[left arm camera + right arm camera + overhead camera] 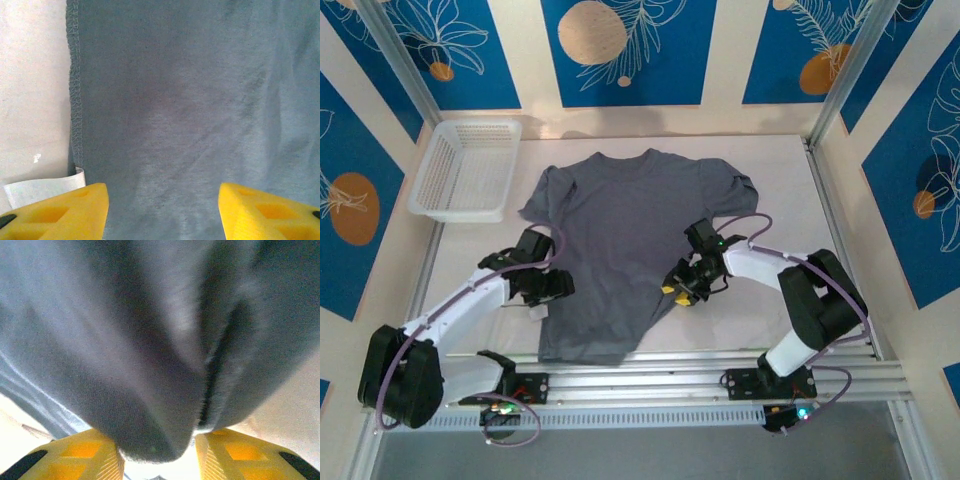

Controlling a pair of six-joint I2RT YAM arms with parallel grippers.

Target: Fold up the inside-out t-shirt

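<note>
The inside-out t-shirt point(620, 215) lies spread on the white table point(770, 180), slate grey, collar toward the far side. My left gripper point(557, 288) hovers over the shirt's left side seam. In the left wrist view it point(162, 212) is open, yellow fingers wide apart above flat cloth point(190, 100), with the stitched seam and a pale tag point(40, 189) at the lower left. My right gripper point(676, 287) sits at the shirt's right edge. In the right wrist view it point(157, 457) is partly open around a raised bunch of grey cloth point(125, 340) that fills the gap between its fingers.
A white mesh basket point(465, 170) stands at the table's far left corner. A metal rail point(650, 370) runs along the near edge by the arm bases. Patterned blue and cream walls enclose the table on three sides.
</note>
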